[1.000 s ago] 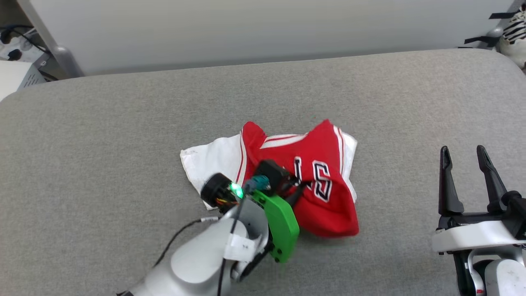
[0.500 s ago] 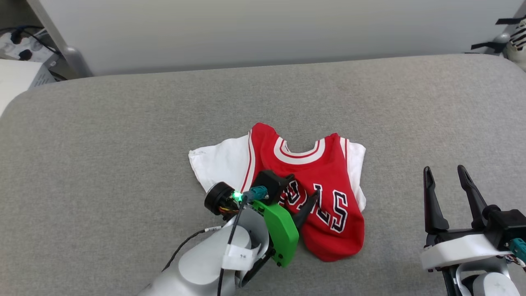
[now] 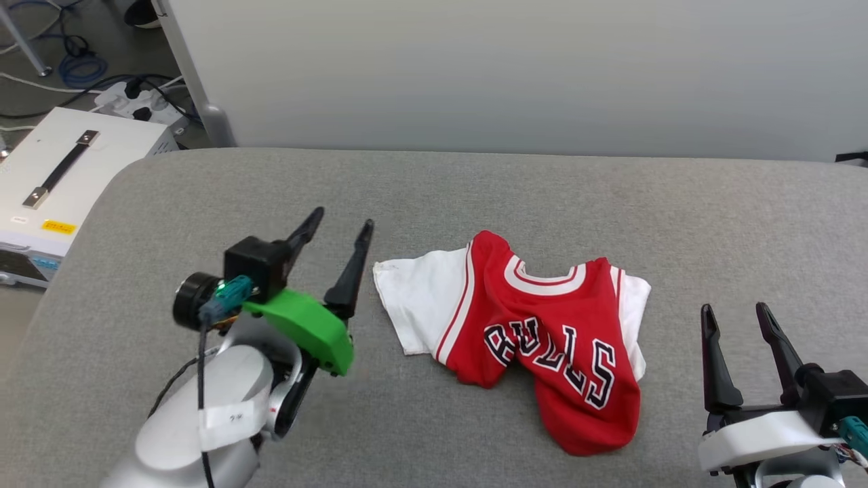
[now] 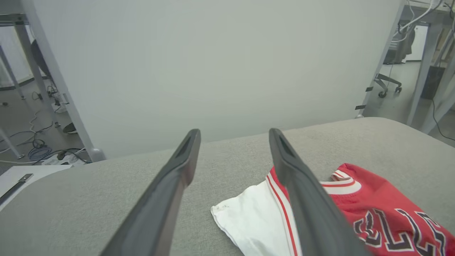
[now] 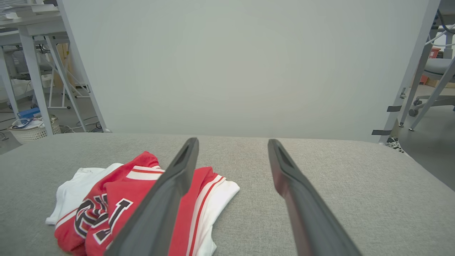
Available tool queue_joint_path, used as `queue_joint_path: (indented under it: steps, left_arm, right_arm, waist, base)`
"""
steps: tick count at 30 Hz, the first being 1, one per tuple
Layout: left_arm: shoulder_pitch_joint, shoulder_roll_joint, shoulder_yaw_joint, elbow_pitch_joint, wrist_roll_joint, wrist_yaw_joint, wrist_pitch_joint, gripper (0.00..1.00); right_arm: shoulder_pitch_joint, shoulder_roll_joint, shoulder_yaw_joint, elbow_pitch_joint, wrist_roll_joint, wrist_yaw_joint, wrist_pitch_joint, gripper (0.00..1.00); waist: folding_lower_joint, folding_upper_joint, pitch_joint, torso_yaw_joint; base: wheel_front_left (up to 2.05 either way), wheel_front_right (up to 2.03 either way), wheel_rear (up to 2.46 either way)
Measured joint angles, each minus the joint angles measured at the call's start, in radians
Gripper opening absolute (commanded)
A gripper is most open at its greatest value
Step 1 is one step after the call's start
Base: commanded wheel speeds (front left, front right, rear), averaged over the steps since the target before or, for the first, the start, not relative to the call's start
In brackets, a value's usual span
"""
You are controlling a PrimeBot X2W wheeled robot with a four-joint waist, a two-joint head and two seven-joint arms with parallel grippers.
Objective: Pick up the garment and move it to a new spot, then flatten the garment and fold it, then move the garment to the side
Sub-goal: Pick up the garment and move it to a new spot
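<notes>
Head view: a grey, fabric-covered worktop with rounded corners spans the scene, and a pale panel stands upright along its far edge. Off the worktop's left end sits a white case with a dark strap handle on top.

The garment lies on the worktop somewhat right of the middle, front side up and rumpled. Its red body is creased and bunched toward the hem. One white sleeve is spread flat to the left, and the other is partly tucked under the red cloth on the right.

The left pincer hovers just left of the spread sleeve, clear of the cloth. Its two dark fingers are spread wide with nothing between them. The right pincer stands at the lower right, near the garment's right side but apart from it, its fingers likewise wide apart and empty.

Black, white-edged lettering reading BULLS slants across the chest. The striped collar faces the far edge of the worktop.
</notes>
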Motion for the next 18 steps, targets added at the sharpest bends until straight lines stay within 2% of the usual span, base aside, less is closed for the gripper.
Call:
queue_joint_path:
  steps: [3,7,11,18]
  left_arm:
    - [0.093,0.024,0.094,-0.097,0.024,0.025,0.000,1.00]
    - [0.248,0.009,0.210,-0.179,0.059,0.044,0.000,1.00]
    - [0.363,-0.043,0.284,-0.225,0.111,0.040,0.000,1.00]
    - [0.444,-0.118,0.361,-0.225,0.220,0.007,0.000,1.00]
  right_arm:
    - [0.012,0.000,-0.001,-0.002,0.000,0.000,0.000,1.00]
    - [0.021,0.000,-0.001,-0.005,0.004,0.000,0.000,1.00]
    - [0.032,0.000,0.000,-0.004,0.010,0.000,0.000,1.00]
    - [0.032,0.000,0.013,0.001,0.016,0.000,0.000,1.00]
  waist:
    - [0.0000,0.0000,-0.009,0.017]
    - [0.0000,0.0000,-0.014,0.023]
    - [0.0000,0.0000,-0.017,0.021]
    - [0.0000,0.0000,-0.020,0.009]
  base:
    - [0.00,0.00,0.00]
    - [0.00,0.00,0.00]
    - [0.00,0.00,0.00]
    - [0.00,0.00,0.00]
